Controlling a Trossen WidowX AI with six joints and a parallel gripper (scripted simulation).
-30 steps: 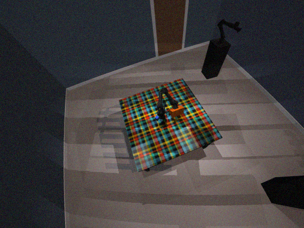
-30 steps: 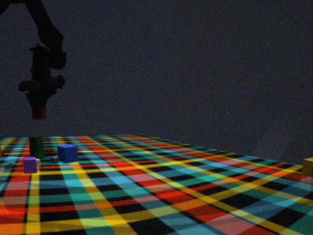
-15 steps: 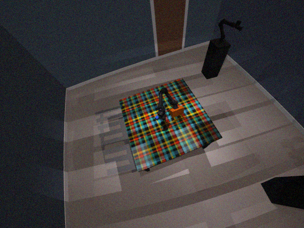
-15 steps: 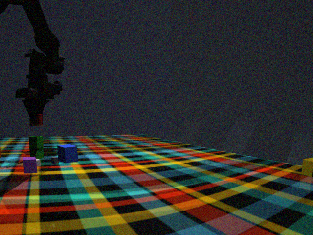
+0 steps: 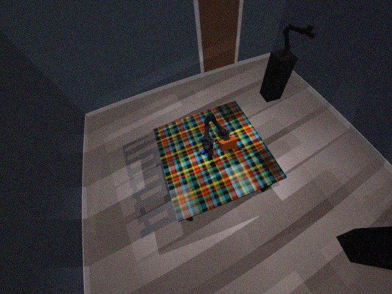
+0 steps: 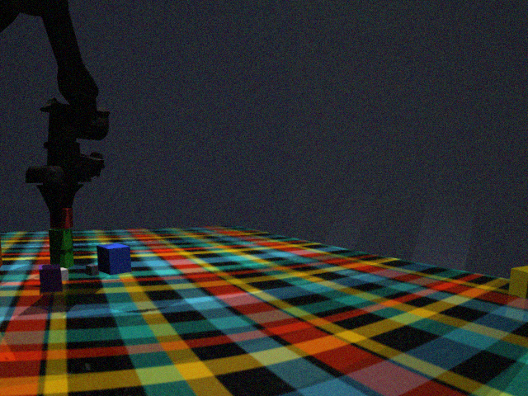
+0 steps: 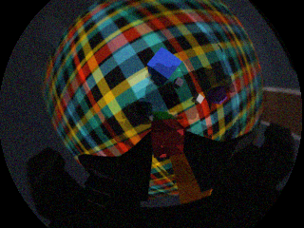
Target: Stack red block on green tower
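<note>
Red block (image 6: 66, 218) is the piece to watch, and the placing step looks to be in hand. From the top view little can be made out: the dark arm (image 5: 211, 126) bends over the plaid table (image 5: 240, 186) beside an orange box (image 5: 227, 144), with a blue cube (image 5: 202, 152) showing at its tip, and the block and tower are too small to tell apart there. The exterior view gives the clearest account: the gripper (image 6: 61, 213) points straight down and is clamped on the red block, its jaws partly closed around it, while the block sits directly above the green tower (image 6: 60, 247), seeming to touch or nearly touch its top; whether its weight already rests on the tower I cannot tell. The blue cube (image 6: 113, 257) stands just beside the tower, a purple block (image 6: 50, 277) lies nearer the camera, with two tiny pieces between them, and a yellow block (image 6: 519, 281) sits far off at the right edge. In the wrist view the red block (image 7: 167, 139) is pinched between the two dark fingers, with a sliver of green at its far edge and the blue cube (image 7: 165, 64) beyond. Judging by this, the next move calls for settling the block squarely, opening the jaws gently, then lifting straight up without nudging the tower sideways.
</note>
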